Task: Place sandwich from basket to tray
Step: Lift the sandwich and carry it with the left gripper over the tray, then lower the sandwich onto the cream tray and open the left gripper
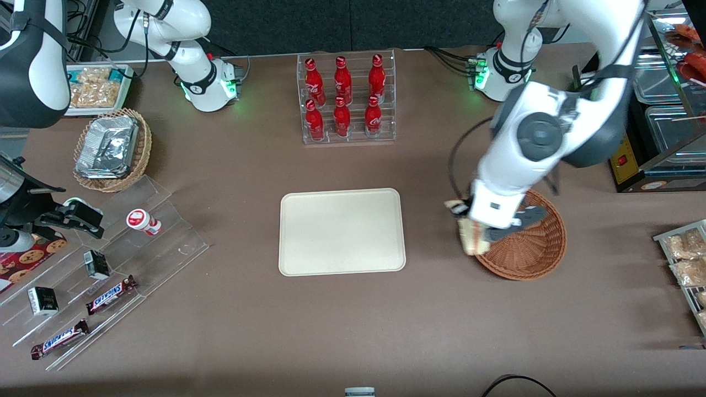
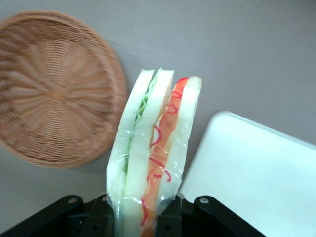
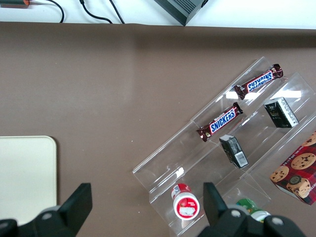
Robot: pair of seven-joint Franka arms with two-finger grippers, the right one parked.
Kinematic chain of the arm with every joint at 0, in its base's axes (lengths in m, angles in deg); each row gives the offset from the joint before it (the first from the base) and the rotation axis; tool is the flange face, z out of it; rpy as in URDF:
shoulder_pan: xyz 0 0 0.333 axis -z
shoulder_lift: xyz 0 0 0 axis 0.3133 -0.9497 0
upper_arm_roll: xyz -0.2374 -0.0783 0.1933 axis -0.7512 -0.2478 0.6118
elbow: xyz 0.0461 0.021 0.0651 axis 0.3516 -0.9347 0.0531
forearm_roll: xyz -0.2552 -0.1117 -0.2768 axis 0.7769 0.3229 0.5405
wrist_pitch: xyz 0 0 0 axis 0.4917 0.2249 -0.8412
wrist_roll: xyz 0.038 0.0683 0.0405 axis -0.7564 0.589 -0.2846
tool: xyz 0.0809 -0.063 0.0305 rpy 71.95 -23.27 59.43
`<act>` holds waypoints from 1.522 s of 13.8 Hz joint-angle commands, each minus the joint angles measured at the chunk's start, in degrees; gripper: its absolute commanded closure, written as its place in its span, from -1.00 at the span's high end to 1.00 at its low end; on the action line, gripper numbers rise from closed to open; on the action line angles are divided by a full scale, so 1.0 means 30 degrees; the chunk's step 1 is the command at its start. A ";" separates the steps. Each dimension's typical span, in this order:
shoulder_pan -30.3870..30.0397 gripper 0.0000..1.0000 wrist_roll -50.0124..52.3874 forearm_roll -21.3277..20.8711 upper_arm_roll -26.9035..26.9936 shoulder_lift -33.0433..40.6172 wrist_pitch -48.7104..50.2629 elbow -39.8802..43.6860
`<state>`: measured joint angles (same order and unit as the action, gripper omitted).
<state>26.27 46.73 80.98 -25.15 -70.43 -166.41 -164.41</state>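
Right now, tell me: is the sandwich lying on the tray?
No. The gripper holds the sandwich in the air by the basket, short of the bare tray.

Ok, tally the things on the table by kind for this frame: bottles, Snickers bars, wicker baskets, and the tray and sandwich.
Red cola bottles: 6
Snickers bars: 2
Wicker baskets: 2, the basket and the tan foil-filled basket
Tray: 1
Sandwich: 1, held in the gripper above the basket's rim
Total: 12

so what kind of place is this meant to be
Likely a mock snack counter: a rack of red cola bottles, Snickers bars on clear shelves, and the gripper holding a wrapped sandwich.
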 commanded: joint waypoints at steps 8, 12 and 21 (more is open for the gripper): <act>0.5909 -0.91 0.1671 -0.1749 0.0189 -0.7802 -0.1636 0.7055; 0.7200 -0.91 0.3074 -0.3278 0.0306 -1.0143 -0.2111 0.9010; 0.9691 -0.89 0.5217 -0.4421 0.1857 -1.2815 -0.3017 0.9985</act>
<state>53.50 60.28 68.75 -20.95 -106.71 -175.41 -137.50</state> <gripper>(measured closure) 0.828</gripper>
